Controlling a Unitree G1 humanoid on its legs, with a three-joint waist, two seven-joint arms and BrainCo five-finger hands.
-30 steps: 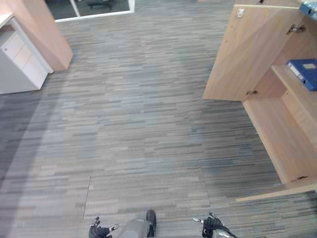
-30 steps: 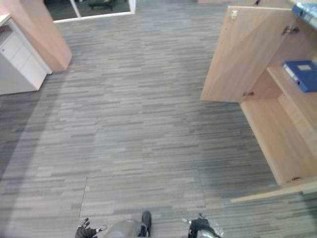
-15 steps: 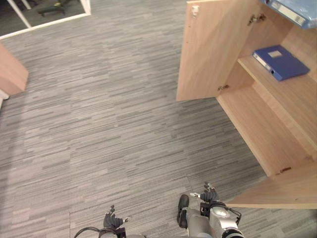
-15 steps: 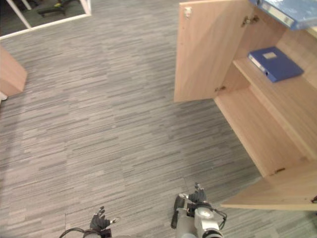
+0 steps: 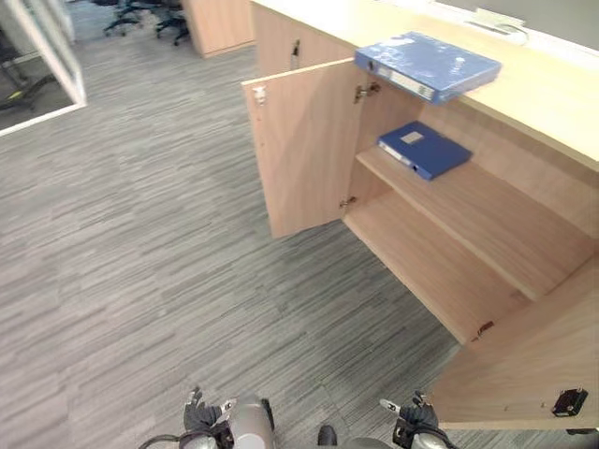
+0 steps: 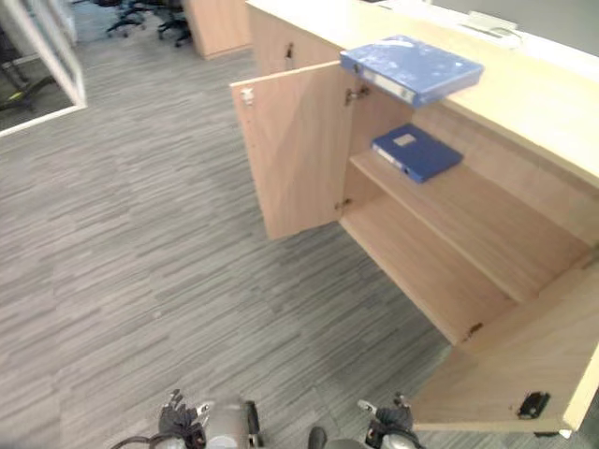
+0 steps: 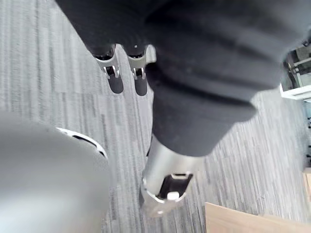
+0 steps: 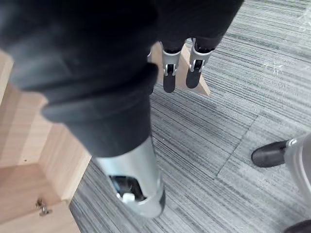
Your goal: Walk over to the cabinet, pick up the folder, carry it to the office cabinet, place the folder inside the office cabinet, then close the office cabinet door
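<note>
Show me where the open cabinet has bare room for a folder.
The bottom shelf is bare between the left door and right door. The middle shelf is free right of the dark blue folder, which takes its left end. The light blue folder lies at the cabinet top's front edge.

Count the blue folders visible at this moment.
2. A light blue folder lies on top of the cabinet, at its front edge. A darker blue folder lies on the upper shelf inside the open cabinet. Others could be hidden behind closed doors.
</note>
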